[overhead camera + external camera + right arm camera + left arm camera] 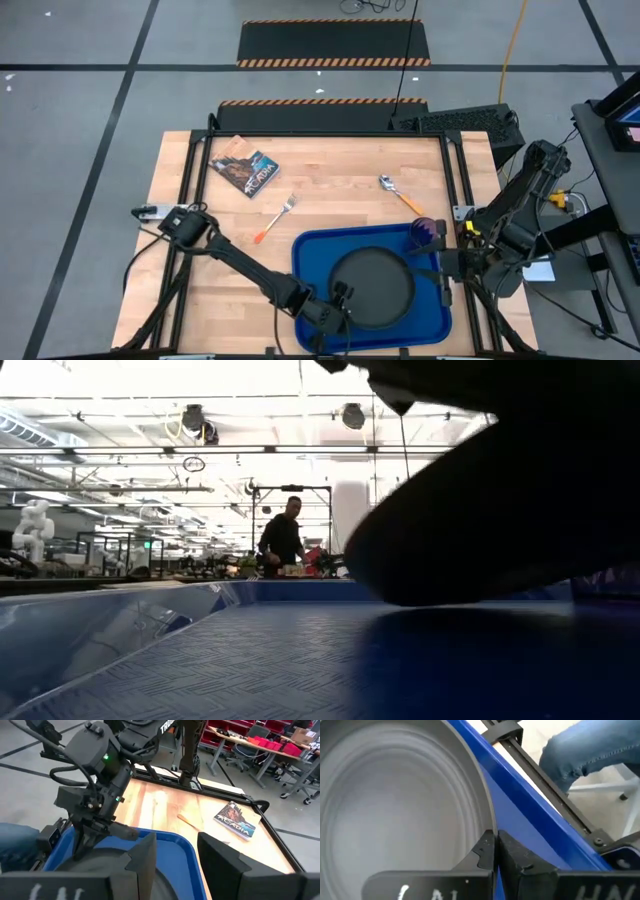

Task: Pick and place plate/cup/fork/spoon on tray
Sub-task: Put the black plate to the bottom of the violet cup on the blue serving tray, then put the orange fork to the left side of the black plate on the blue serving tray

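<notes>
The black plate [372,290] is over the middle of the blue tray [310,250]. My left gripper [340,298] is shut on the plate's near-left rim, and it also shows in the left wrist view [495,840]. My right gripper [175,855] is open and empty over the tray's right edge [443,278], pointing toward the plate. The purple cup [428,232] stands at the tray's far right corner. The fork [275,218] and the spoon [400,193] lie on the wooden table beyond the tray. My left gripper pinches the plate's rim [487,827] between its two fingers, one on the plate's upper face and one on the outer side. The fingers come slanting down from the table's near left. In the low view the plate [500,510] is tilted over the tray floor [250,660]. Whether its other edge rests on the tray I cannot tell.
A book [247,168] lies at the table's far left. A dark metal frame [455,170] runs along the table's edges. A person [282,540] stands far back in the room. Bare wood lies left of the tray.
</notes>
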Controlling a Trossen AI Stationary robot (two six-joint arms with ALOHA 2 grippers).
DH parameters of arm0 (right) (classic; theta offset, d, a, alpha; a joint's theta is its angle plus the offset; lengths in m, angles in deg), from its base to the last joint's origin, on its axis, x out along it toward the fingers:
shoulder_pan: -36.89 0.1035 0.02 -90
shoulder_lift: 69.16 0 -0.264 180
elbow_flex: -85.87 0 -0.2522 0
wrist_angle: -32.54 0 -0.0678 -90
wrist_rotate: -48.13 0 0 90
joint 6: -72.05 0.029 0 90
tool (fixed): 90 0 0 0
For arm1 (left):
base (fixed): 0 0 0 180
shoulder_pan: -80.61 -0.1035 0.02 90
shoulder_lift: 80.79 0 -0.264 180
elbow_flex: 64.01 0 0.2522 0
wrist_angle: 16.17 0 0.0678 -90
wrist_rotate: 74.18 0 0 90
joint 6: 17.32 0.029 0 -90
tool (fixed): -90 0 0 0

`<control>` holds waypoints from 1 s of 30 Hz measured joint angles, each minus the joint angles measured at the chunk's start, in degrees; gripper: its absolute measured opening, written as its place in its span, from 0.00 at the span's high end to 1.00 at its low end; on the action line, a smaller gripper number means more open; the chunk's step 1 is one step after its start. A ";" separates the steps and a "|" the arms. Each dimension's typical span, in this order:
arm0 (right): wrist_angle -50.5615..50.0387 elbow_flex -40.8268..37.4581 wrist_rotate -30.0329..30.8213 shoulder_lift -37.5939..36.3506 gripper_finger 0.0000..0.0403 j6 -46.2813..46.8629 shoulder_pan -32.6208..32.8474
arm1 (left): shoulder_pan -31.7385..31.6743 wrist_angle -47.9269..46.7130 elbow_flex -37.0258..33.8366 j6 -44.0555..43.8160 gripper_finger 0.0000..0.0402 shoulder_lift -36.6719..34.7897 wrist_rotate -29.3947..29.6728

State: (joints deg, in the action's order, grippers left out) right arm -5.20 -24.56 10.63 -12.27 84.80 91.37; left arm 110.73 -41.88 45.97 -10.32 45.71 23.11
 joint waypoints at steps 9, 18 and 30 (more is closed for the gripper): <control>0.17 -1.11 0.12 -0.01 0.65 0.08 0.00 | -1.59 0.20 0.00 0.18 0.90 0.74 0.70; 2.14 -1.38 1.93 0.22 0.65 6.69 -0.93 | -2.77 1.02 0.00 -0.51 0.83 0.49 0.81; 2.98 -6.04 7.24 0.69 0.65 7.49 -11.19 | -1.56 -17.81 0.00 -10.18 0.83 -11.09 10.54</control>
State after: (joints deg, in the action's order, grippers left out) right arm -2.22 -30.60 17.87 -11.57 92.29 80.18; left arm 109.17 -59.68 45.97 -20.50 34.62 33.66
